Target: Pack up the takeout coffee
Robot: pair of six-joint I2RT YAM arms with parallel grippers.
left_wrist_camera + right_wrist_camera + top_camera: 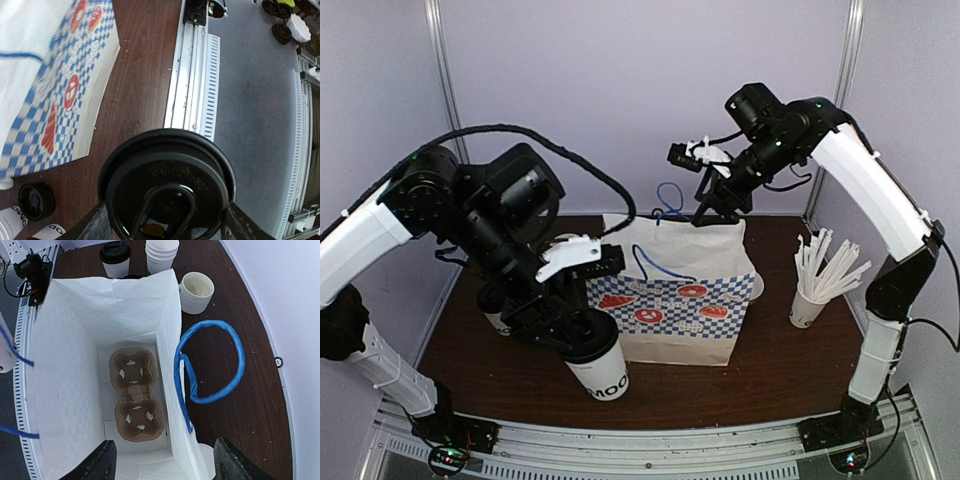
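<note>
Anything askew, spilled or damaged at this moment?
The takeout coffee hangs tilted in the left gripper, its base leaning toward the table's near edge rather than pointing straight down. Its black lid is on and no spill shows. The paper bag stands open and the cup carrier lies flat inside.

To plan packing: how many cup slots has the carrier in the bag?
2, both empty: the far slot and the near slot, close to the right fingers.
</note>
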